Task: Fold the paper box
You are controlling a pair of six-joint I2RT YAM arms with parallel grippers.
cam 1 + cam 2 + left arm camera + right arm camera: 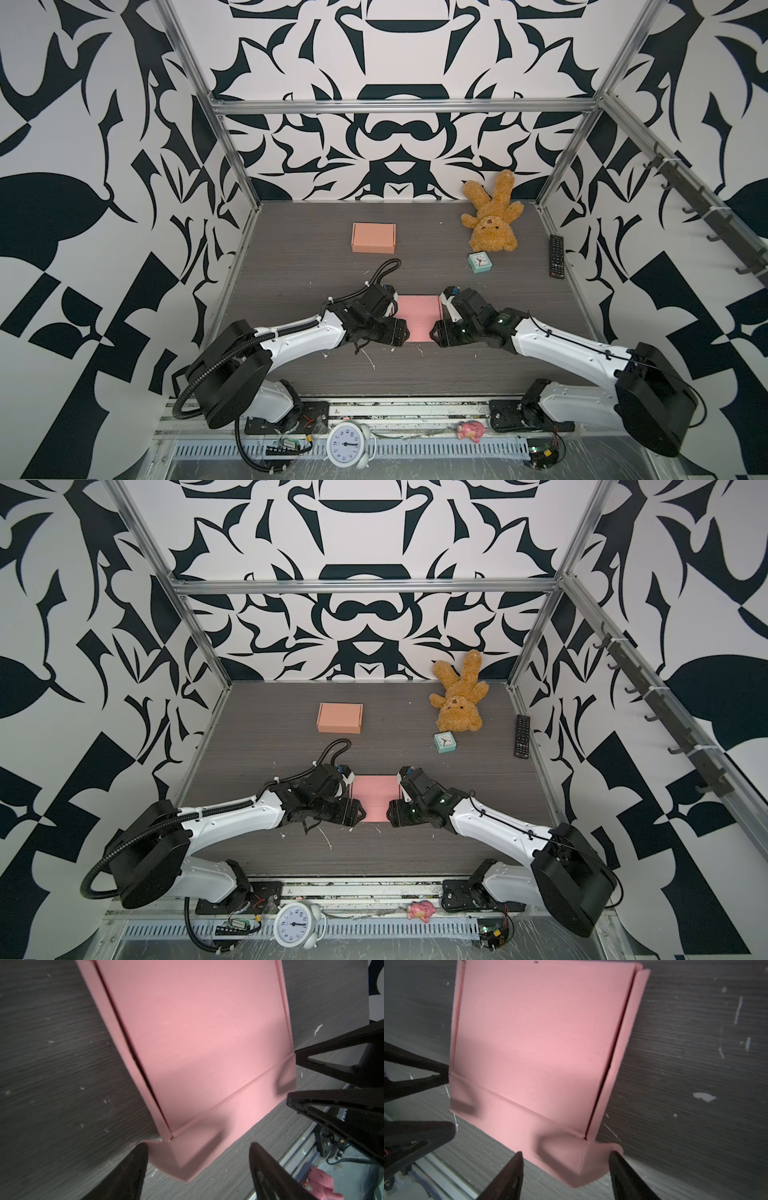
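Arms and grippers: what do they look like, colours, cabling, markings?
The left arm and right arm have white shells with black joints. A black corrugated conduit with white zip ties runs along the left; a thin black cable along the right, whose wrist shows green lights. Fingers are black, tapered.

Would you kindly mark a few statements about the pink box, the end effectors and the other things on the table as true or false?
1. The pink paper box lies on the table between the left end effector and the right end effector. True.
2. The left end effector is shut on the box's corner. False: its jaws stand open, with the corner flap between them.
3. The teddy bear lies at the table's far right, against the back wall. True.
4. The remote control rests on the orange box. False: it lies by the table's right edge, well apart from that box.
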